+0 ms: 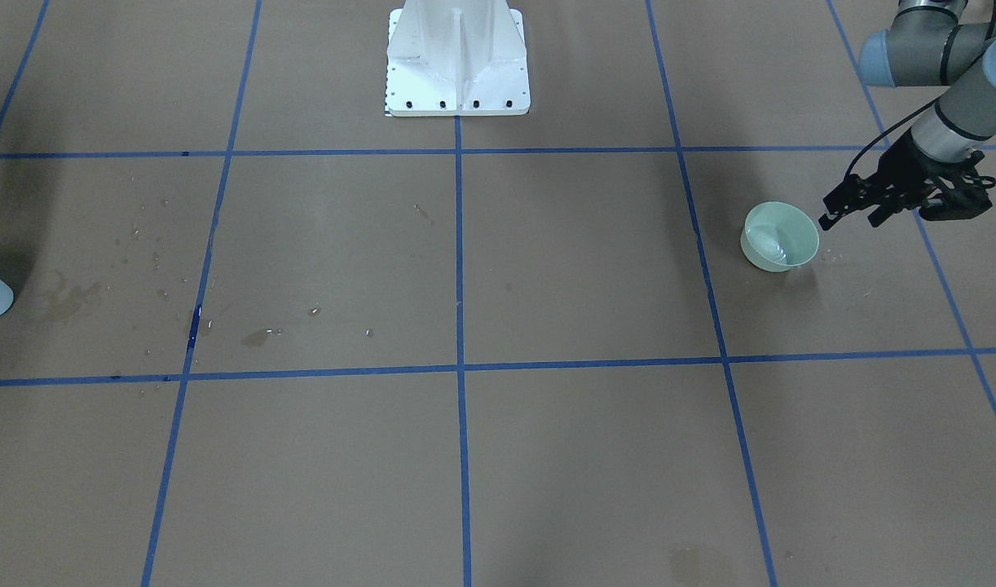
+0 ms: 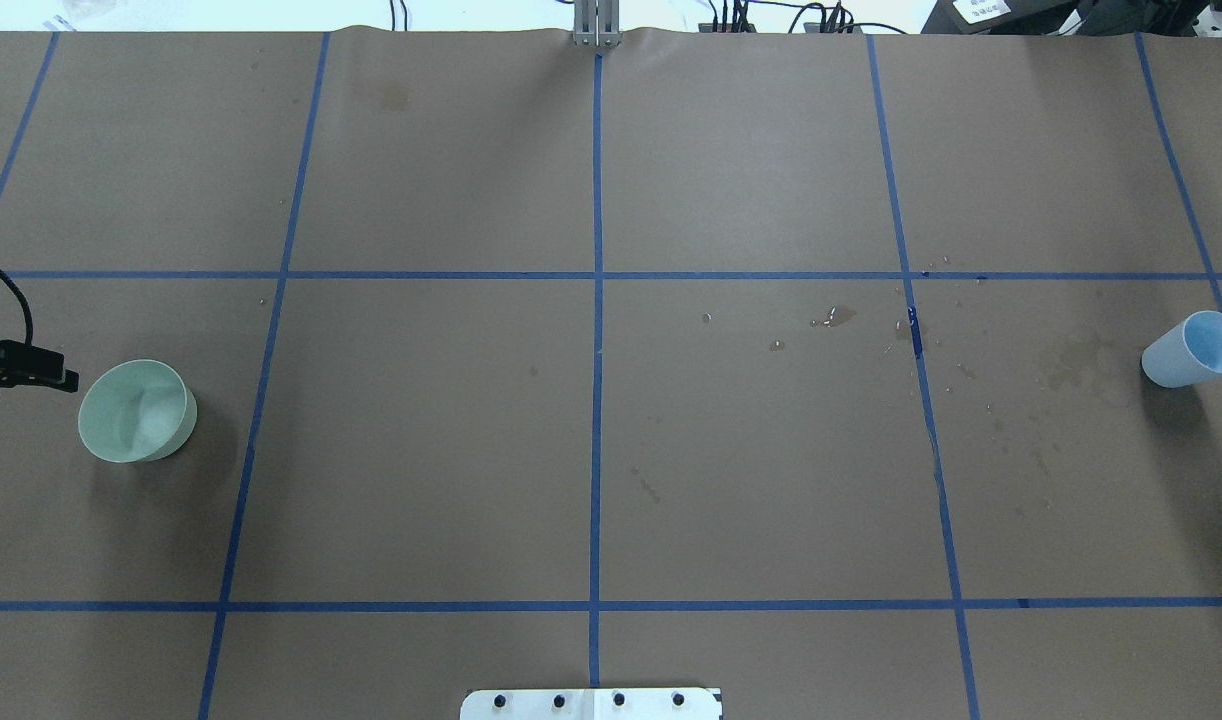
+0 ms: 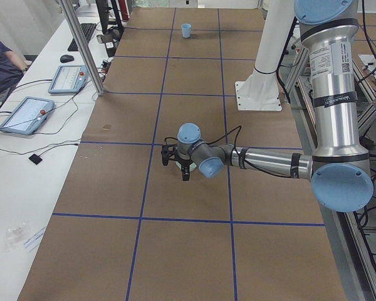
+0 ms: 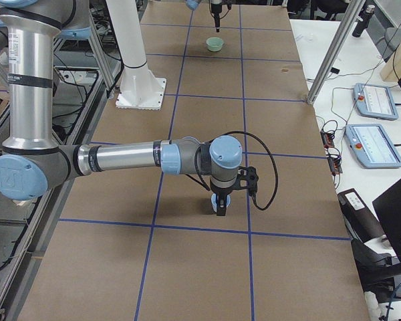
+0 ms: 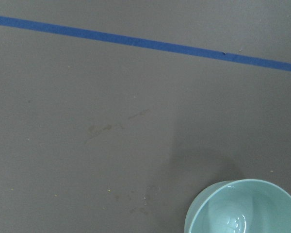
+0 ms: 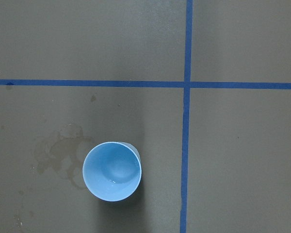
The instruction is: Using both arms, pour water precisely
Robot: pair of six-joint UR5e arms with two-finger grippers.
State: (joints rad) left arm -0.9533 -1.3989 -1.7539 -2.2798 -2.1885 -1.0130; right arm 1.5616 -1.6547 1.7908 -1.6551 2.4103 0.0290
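Beside green bowl [image 1: 780, 237], left pincer [image 1: 851, 217] hangs pointing down, jaws apart.

White pedestal base [image 1: 457, 65], blue tape grid [image 1: 459, 244], wet stains [image 1: 66, 297]

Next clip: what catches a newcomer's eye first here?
A pale green round bowl sits at the robot's left end of the brown papered table, the open left gripper close beside its rim. A light blue plastic cup stands at the right end, dark wet stains beside it.
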